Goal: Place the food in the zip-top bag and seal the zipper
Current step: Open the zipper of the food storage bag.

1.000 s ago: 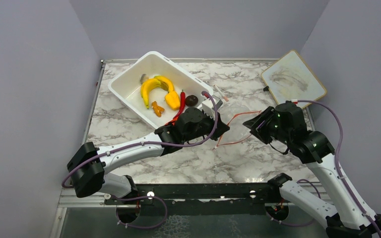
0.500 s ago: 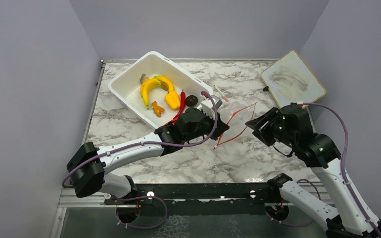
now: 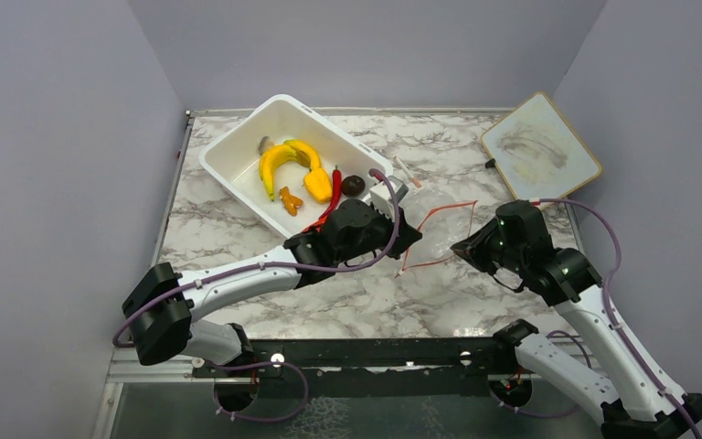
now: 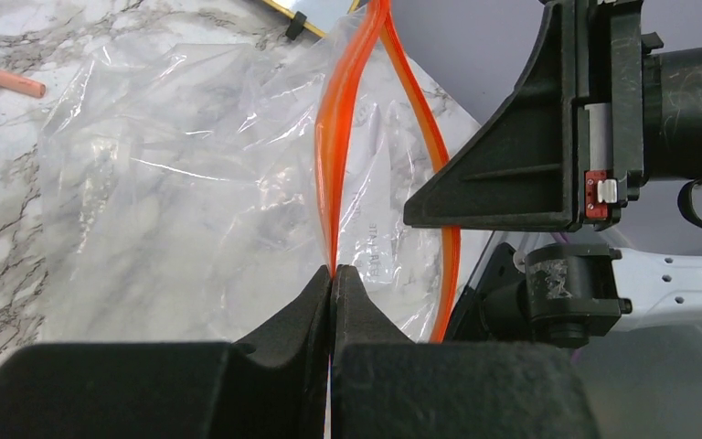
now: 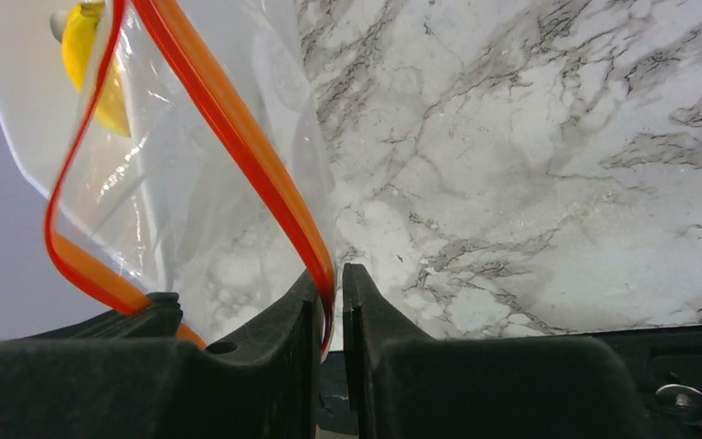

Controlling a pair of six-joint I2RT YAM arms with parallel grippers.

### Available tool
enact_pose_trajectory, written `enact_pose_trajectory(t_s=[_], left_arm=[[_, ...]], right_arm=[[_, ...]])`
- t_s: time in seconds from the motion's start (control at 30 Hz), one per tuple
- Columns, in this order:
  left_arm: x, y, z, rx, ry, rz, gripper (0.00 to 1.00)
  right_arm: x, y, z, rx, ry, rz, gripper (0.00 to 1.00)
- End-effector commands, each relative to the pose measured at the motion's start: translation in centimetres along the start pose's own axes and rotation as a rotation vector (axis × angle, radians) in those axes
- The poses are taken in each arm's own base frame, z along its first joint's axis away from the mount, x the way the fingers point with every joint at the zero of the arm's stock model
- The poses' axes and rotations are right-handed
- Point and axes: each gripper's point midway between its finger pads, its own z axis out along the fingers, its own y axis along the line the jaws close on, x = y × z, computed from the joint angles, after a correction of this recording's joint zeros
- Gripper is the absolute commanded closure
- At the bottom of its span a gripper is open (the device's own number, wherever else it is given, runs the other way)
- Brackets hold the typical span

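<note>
Tub (image 3: 285,123), pen (image 3: 407,172), whiteboard (image 3: 539,144) near bag (image 3: 443,229)

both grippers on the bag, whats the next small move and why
Probably ease the right gripper away from the left gripper to spread the mouth: the left pinches the zipper and the right is closing on it, the zip-top bag looks empty, and the banana lies in the white tub.

Overhead camera looks down; close wrist cameras share the bag (image 4: 192,183).
</note>
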Motion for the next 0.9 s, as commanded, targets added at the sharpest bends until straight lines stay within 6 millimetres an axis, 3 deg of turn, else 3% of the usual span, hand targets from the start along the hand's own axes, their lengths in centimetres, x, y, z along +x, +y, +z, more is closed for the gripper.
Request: enact_pose_trajectory(t_s=[0.0, 0.13, 0.33, 0.47, 0.53, 0.57, 0.7, 0.87], left_arm=[[-1.3, -0.7, -0.9, 0.015, -0.06, -0.011, 1.0], [-1.3, 0.1, -1.5, -0.029, -0.057, -0.024, 1.0], [-1.5, 1.3, -2.2, -0.128, -0.02, -0.045, 1.0], [-1.9, 1.9, -3.3, -0.167, -0.057, -0.104, 1.0], [-2.3, 1.2, -3.4, -0.129, -0.07, -0.124, 0.99], [-2.4, 0.5, -3.4, -0.093, -0.069, -0.126, 0.93], [-3.2, -2.7, -3.4, 0.077, -0.08, -0.101, 0.55], [-3.8, -4.3, -3.2, 0.162, -0.069, -0.026, 0.35]], right_arm=[[-2.0, 0.1, -0.3, -0.02, -0.11, -0.016, 0.9], [-3.8, 0.2, -1.4, -0.017, -0.201, -0.091, 0.98], [-7.9, 0.3, -3.8, 0.011, -0.403, -0.244, 0.99], [-8.8, 2.5, -5.9, -0.092, -0.448, -0.378, 0.99], [-8.6, 3.3, -6.8, -0.145, -0.451, -0.409, 0.99], [-8.3, 3.9, -7.1, -0.184, -0.442, -0.443, 0.99], [-6.5, 5.7, -7.2, -0.296, -0.363, -0.542, 0.99], [-4.5, 6.5, -6.1, -0.335, -0.251, -0.607, 0.99]])
